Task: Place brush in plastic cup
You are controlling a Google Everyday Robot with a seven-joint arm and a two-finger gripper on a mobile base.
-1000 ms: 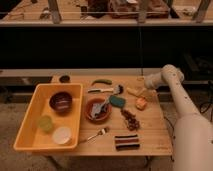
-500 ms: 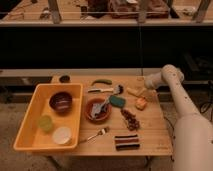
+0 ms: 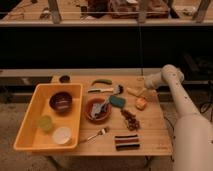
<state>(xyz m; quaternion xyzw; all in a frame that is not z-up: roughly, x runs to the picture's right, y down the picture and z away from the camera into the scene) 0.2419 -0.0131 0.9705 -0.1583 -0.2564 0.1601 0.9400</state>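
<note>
The brush (image 3: 104,90) lies on the wooden table (image 3: 155,135) with its cream-white handle pointing left and its dark head (image 3: 118,89) to the right. The translucent yellow-green plastic cup (image 3: 45,123) stands in the yellow tray (image 3: 27,107) at the left. My gripper (image 3: 138,90) is at the end of the white arm (image 3: 172,82), low over the back right of the table. It is a short way right of the brush head and far from the cup.
The tray also holds a dark brown bowl (image 3: 61,101) and a white round cup (image 3: 62,135). On the table are a brown bowl (image 3: 98,111), a teal sponge (image 3: 118,101), a green item (image 3: 102,82), an orange object (image 3: 141,103), a fork (image 3: 95,134), a dark clump (image 3: 131,120) and a striped bar (image 3: 127,142).
</note>
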